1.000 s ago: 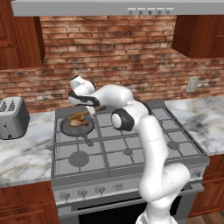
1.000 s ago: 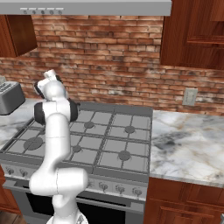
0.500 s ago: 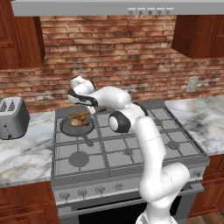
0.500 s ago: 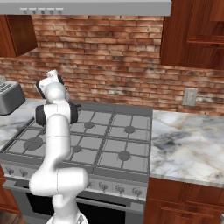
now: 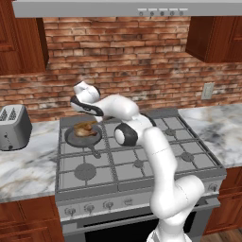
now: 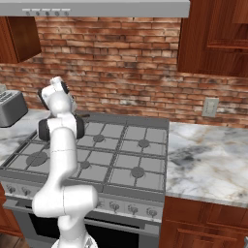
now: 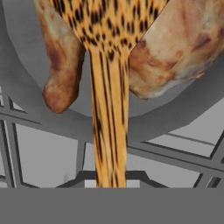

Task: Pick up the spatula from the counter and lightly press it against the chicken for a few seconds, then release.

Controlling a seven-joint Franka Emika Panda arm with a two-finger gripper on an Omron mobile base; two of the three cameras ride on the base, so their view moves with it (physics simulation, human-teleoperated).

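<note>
Gripper (image 5: 83,113), left base: low over browned chicken (image 5: 85,128) in round dark pan (image 5: 71,140). Right base: arm (image 6: 60,160) above grey-grated stove (image 6: 121,145). Hand: jaws apparently pinched on spatula (image 7: 109,113); long spotted orange handle points away, flared blade over lumpy chicken.

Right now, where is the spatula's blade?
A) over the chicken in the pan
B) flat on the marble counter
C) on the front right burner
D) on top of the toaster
A: in the hand view the spotted spatula runs up from the bottom edge, and its blade overlaps the chicken lying in the grey pan.
</note>
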